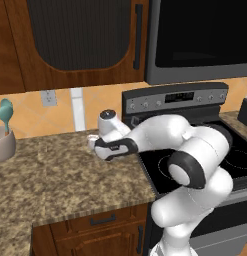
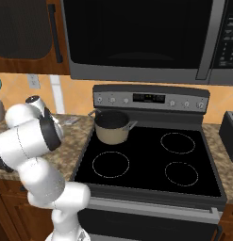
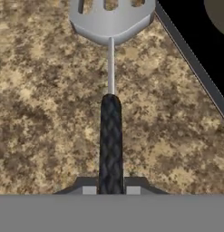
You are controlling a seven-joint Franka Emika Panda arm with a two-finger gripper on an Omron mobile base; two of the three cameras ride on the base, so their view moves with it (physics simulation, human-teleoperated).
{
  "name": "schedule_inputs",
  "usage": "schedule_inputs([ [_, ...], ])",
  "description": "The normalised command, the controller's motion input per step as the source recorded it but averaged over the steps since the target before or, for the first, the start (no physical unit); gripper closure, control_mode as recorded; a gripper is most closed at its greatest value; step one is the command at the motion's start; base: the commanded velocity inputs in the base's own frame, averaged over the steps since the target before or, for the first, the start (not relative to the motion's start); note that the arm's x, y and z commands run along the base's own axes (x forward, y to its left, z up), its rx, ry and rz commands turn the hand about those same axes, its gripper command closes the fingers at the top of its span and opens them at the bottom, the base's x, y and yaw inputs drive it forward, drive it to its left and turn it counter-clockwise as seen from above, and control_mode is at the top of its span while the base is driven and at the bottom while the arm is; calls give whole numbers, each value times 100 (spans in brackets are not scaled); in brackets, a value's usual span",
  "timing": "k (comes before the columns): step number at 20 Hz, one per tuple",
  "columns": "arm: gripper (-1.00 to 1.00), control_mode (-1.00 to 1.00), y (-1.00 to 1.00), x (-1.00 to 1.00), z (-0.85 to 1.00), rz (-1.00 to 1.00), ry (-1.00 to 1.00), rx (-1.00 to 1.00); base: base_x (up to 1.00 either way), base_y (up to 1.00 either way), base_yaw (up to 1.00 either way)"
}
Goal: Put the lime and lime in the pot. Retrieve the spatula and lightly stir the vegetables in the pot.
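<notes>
Now | claw closed on spatula handle | spatula held over speckled surface | pot on stove

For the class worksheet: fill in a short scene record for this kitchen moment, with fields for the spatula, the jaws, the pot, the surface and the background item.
spatula: slotted silver head, black handle, lying over the counter beside the stove edge
jaws: shut on the spatula's black handle, one on each side
gripper: low over the counter, left of the stove
pot: on the stove's rear left burner, apart from the spatula; contents not visible
counter: speckled brown granite
background: teal utensil in a holder at the counter's far left
</notes>
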Motion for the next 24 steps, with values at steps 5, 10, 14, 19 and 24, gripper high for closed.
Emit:
schedule_inputs([
  [5,100,-100,-34,-48,79,1,-17,5,0,0,0],
  [10,100,-100,-23,-57,73,8,-16,3,0,0,0],
  [14,100,-100,-53,-41,54,1,-2,15,0,0,0],
  [19,100,-100,-55,-25,51,0,-3,30,0,0,0],
  [24,100,-100,-55,-5,48,0,0,31,0,0,0],
])
